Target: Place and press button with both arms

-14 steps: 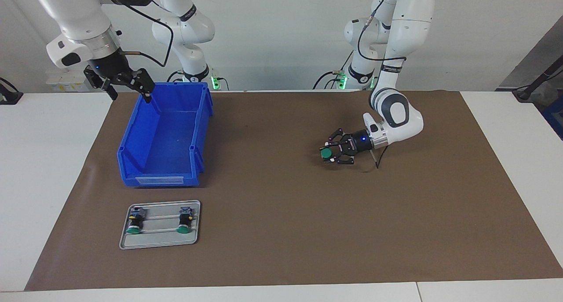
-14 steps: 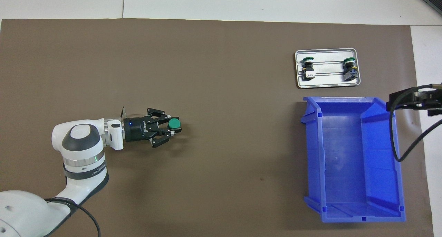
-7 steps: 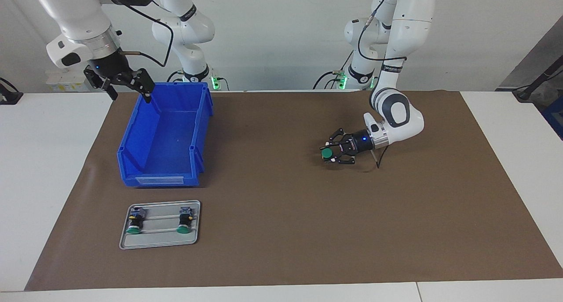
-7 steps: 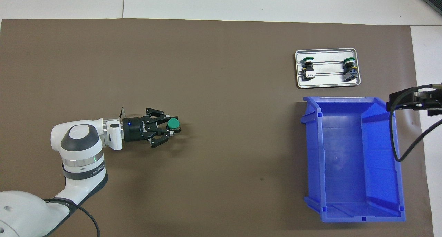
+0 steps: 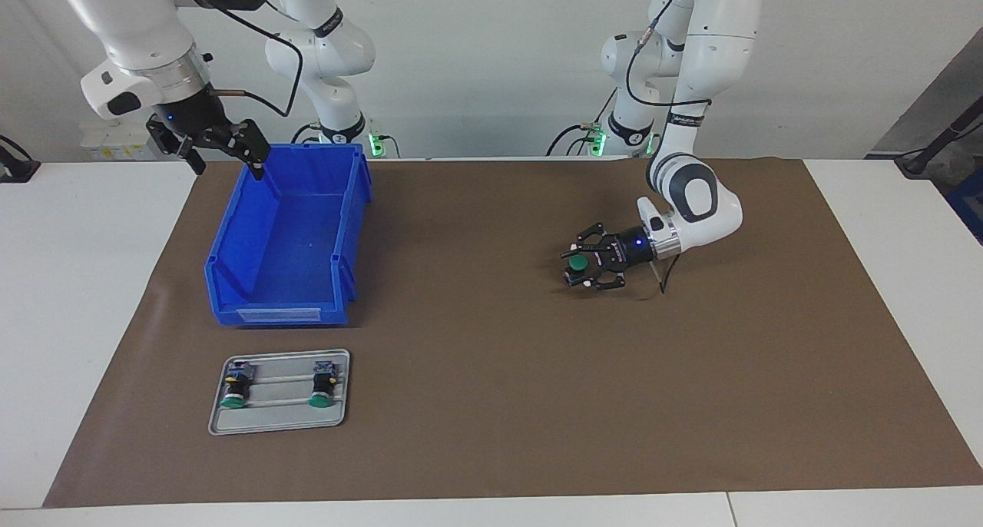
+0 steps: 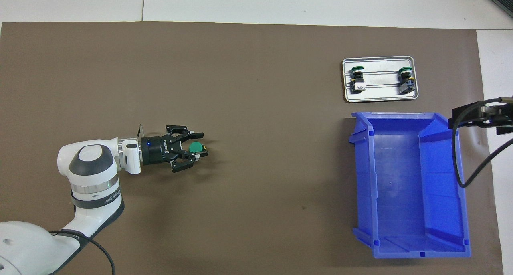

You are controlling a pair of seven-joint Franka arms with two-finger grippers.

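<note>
Facing view: 3 buttons, 2 on tray [image 5: 279, 422], 1 [image 5: 574, 263] btwn left end effector [image 5: 577, 270] fingers.

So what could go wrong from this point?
The left claw sits low over the mat with the button between its fingers; if the hold is loose, the button may tip over when set down. The right claw waits over the bin rim and could clip it when it swings across to press.

Green-capped button [image 5: 576, 263] [image 6: 196, 147] stands upright on the brown mat [image 5: 491, 404], between the left pincer's [image 5: 581, 266] [image 6: 193, 148] fingers.
</note>
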